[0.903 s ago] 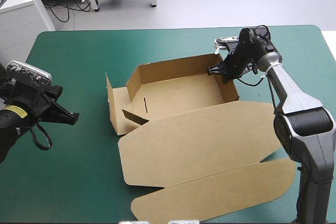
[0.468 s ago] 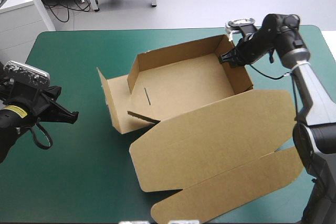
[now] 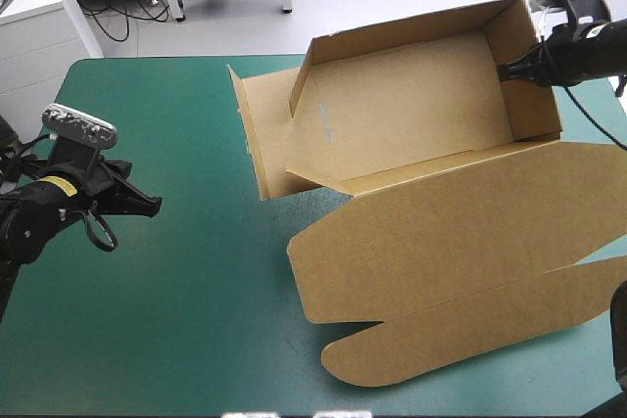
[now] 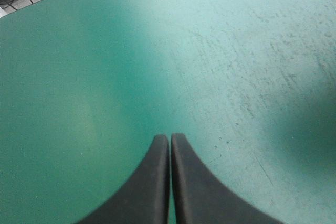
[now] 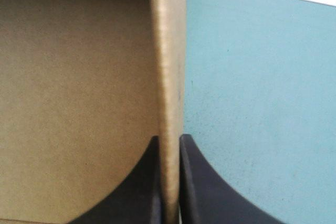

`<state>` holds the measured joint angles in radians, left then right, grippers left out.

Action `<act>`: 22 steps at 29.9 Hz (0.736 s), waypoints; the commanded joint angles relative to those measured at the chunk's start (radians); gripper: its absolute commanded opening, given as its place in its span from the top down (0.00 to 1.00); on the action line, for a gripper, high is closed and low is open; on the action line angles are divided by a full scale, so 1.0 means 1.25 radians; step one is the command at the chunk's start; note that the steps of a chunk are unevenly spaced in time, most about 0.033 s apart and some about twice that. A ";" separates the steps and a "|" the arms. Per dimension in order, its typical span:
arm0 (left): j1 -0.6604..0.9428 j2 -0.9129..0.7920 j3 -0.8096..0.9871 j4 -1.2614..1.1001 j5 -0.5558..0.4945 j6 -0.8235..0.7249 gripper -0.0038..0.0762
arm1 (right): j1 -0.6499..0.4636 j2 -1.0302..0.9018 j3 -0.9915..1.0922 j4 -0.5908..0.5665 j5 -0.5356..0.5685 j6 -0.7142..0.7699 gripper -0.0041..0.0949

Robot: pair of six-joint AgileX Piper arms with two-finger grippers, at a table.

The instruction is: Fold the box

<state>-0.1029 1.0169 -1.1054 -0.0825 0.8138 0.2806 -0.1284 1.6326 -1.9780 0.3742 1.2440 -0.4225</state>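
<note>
The brown box [image 3: 411, 119] hangs tilted above the table's right half, an open tray with raised walls, its long lid [image 3: 460, 252] sloping down toward the front. My right gripper [image 3: 511, 72] is shut on the tray's right wall; in the right wrist view that wall [image 5: 169, 77] runs between the black fingertips [image 5: 169, 142]. A loose side flap [image 3: 260, 134] sticks out at the box's left. My left gripper [image 3: 152, 207] hovers high over the table's left side, shut on nothing, its fingers [image 4: 169, 141] meeting over bare teal-green cover [image 4: 236, 51].
Bare teal-green cover [image 3: 196, 301] spreads between my left gripper and the box. The table's far edge [image 3: 176, 59] runs behind the lifted tray. The lid's rounded tuck flap [image 3: 470, 330] reaches toward the front right edge.
My right gripper has risen and moved right and away with the box wall, lifting and tilting the whole box. My left gripper has shifted a little toward the table's middle.
</note>
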 commanded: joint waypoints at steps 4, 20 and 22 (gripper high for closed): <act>0.003 0.086 -0.022 -0.043 -0.071 -0.022 0.93 | -0.021 -0.079 -0.023 0.075 0.010 -0.004 0.98; 0.367 0.289 -0.022 -0.833 0.323 0.564 0.94 | -0.019 -0.090 -0.023 0.212 0.010 -0.005 0.98; 0.367 0.303 -0.022 -0.905 0.331 0.565 0.94 | -0.019 -0.090 -0.023 0.229 0.010 -0.005 0.98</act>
<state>0.3478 1.4066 -1.1054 -1.0113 1.1760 0.9417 -0.1483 1.5659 -1.9780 0.5782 1.2440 -0.4329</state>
